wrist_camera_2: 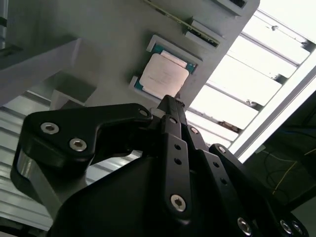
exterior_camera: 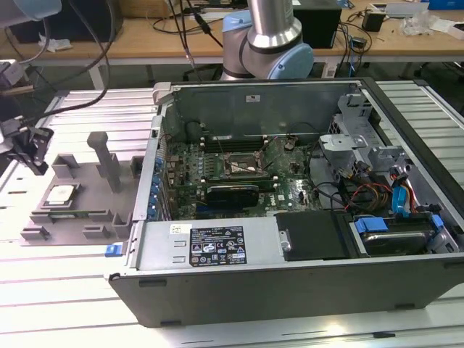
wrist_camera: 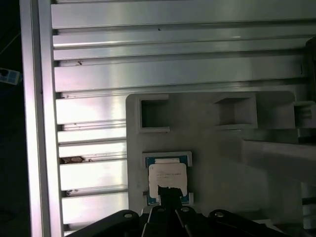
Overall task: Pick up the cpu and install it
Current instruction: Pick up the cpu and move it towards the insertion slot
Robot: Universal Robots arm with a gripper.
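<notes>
The claw (wrist_camera_2: 170,102), pressed together and empty, was held above the cpu (wrist_camera_2: 163,75) seated in the grey tray (wrist_camera: 222,163), and a printed label (exterior_camera: 215,246) was seen on the case (exterior_camera: 290,297).

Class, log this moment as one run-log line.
tool: shut, empty, near cpu | cpu: seated in grey tray | install: not done

In the first wrist view the claw (wrist_camera: 170,191) tip is covering one edge of your cpu (wrist_camera: 168,174); in the exterior view the arm (exterior_camera: 270,32) is running off the top edge.
</notes>
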